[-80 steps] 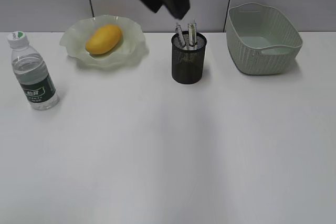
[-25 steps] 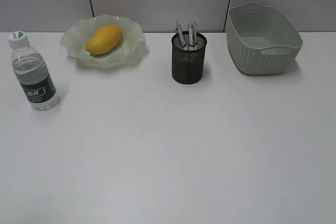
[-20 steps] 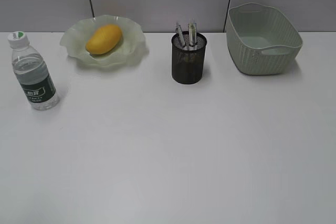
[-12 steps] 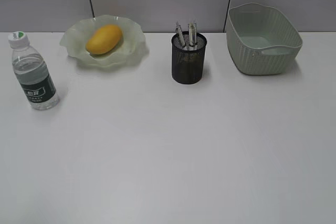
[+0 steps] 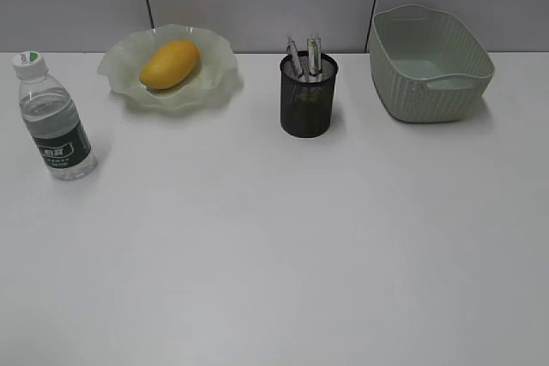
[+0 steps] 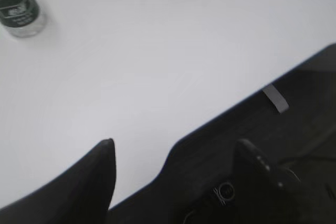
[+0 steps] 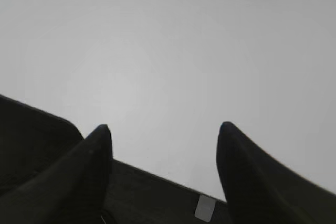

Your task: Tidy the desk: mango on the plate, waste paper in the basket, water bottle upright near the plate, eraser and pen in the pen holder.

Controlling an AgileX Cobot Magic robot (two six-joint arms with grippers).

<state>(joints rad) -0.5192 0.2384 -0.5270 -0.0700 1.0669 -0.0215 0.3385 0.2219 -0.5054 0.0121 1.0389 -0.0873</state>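
- My left gripper and right gripper both hang with fingers spread wide, holding nothing, at the desk's near edge.
- The water bottle stands upright left of the plate; its dark green label's white print is too small to read.
- The mango lies in the plate.

Bright, even, diffuse light from above. Exterior view sharp; counter near-white, no hard glare. Soft short shadows beside bottle, holder, basket. Both wrist views soft, blurred; claw fingers dark silhouettes, detail lost.
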